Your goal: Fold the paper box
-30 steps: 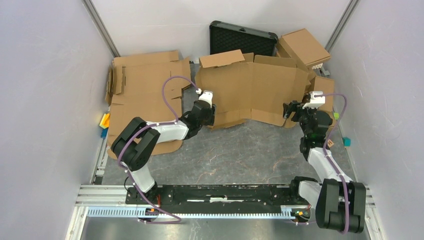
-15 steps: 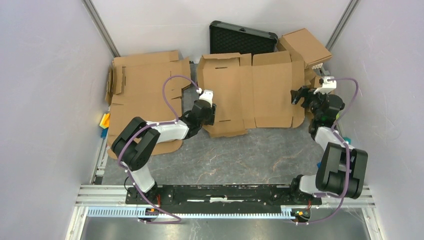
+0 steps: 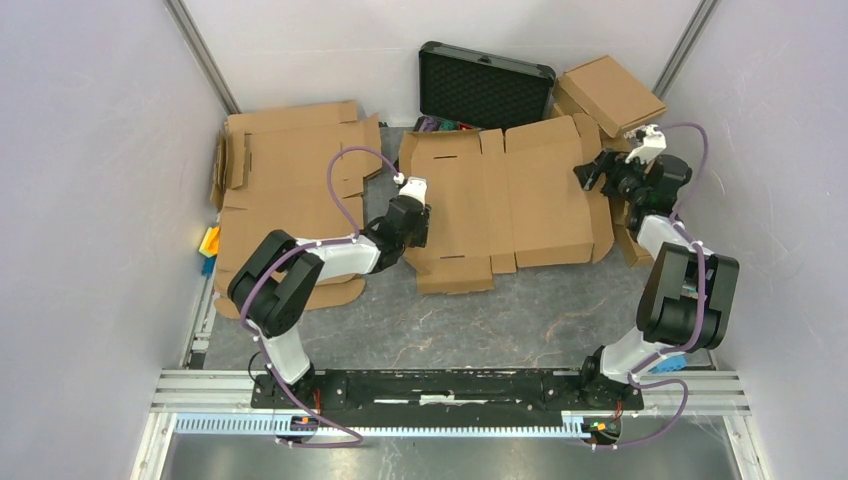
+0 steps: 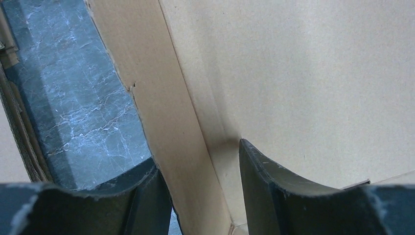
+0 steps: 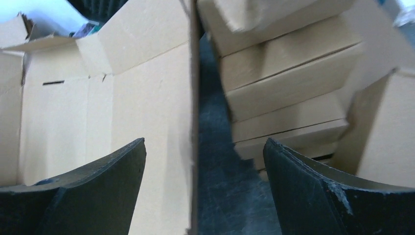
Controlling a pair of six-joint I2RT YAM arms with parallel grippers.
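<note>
Paper box [image 3: 520, 200] dropped open, right edge still raised; right end effector [image 5: 204, 144] released, left end effector [image 4: 198, 154] grip hidden.

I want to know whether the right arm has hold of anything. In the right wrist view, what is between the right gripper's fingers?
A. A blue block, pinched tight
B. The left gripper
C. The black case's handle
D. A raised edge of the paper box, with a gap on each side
D: the right gripper stands wide open astride a raised edge of the paper box, with a gap to each finger.
</note>
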